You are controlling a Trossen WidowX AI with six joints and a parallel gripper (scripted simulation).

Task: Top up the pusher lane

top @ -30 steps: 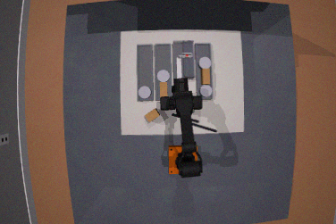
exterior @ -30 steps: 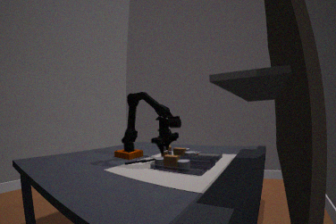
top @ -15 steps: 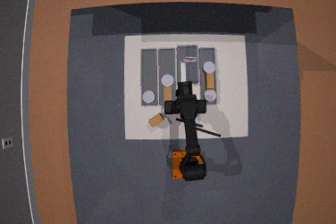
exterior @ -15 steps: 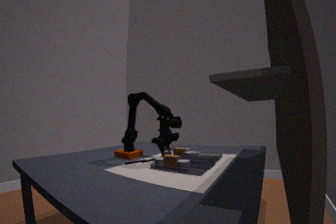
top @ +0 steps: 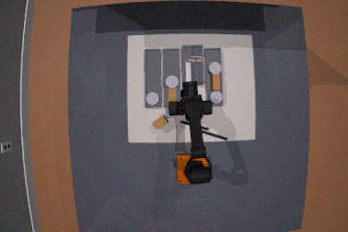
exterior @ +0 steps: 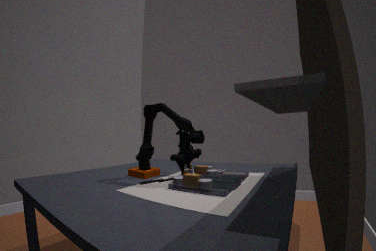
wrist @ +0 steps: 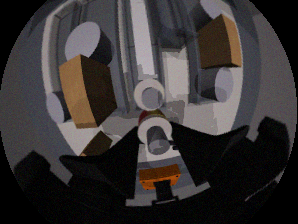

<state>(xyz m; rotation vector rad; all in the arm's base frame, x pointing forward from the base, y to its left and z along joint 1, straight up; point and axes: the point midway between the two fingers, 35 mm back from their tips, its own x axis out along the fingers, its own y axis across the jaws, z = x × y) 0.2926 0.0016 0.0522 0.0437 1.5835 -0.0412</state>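
Grey table, white mat; end effector clamped on jar with red and yellow band.

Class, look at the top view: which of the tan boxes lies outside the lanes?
The tilted tan box on the white mat, left of the arm; the other two sit inside lanes.
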